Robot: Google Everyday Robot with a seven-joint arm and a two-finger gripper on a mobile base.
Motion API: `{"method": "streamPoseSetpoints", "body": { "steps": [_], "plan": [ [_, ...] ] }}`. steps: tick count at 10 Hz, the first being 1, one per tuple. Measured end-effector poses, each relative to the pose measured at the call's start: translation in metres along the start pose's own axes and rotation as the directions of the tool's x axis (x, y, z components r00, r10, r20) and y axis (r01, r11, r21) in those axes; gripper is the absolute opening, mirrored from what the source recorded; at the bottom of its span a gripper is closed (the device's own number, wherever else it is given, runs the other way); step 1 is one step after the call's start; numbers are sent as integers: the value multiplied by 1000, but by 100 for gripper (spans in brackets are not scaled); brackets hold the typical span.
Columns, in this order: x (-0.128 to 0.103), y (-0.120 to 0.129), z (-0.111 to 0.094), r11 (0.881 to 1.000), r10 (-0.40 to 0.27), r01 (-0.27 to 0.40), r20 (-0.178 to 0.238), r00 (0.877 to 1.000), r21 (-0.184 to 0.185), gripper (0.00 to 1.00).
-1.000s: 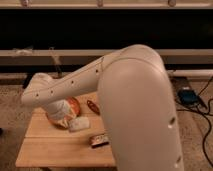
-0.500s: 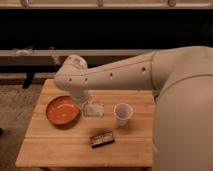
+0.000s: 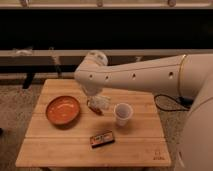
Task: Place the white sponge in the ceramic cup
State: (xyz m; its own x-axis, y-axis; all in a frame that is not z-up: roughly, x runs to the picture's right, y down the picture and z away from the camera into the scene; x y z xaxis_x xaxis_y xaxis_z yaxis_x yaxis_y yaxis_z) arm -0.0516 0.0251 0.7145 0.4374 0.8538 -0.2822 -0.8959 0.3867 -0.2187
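The ceramic cup point(image 3: 122, 113) is small, pale and round, and stands upright right of the table's middle. My gripper point(image 3: 97, 99) hangs under the pale arm's wrist, between the orange bowl point(image 3: 63, 110) and the cup, a short way left of the cup. It is shut. A small whitish lump point(image 3: 102, 103) is held in the gripper, above a separate reddish-brown thing on the table. I cannot tell whether that lump is the white sponge or a packet.
A dark flat box point(image 3: 102, 139) lies near the front of the wooden table point(image 3: 60, 150). My arm point(image 3: 150, 75) reaches in from the right above the table's back half. A dark cable point(image 3: 167, 100) lies on the floor to the right.
The arm has swung back and to the right, uncovering the bowl, the cup and the table's right side. The gripper has moved from the bowl's front edge to the spot between bowl and cup.
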Motion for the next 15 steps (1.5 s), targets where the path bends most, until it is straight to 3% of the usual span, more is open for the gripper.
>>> {"method": "streamPoseSetpoints", "body": {
  "steps": [6,13,15],
  "plan": [
    [28,-54,5,988,152,-152,23,988,-7,2],
    [55,-98,22,955,295,-294,40,955,-43,70],
    [55,-99,25,949,313,-311,41,949,-53,80]
  ]
}}
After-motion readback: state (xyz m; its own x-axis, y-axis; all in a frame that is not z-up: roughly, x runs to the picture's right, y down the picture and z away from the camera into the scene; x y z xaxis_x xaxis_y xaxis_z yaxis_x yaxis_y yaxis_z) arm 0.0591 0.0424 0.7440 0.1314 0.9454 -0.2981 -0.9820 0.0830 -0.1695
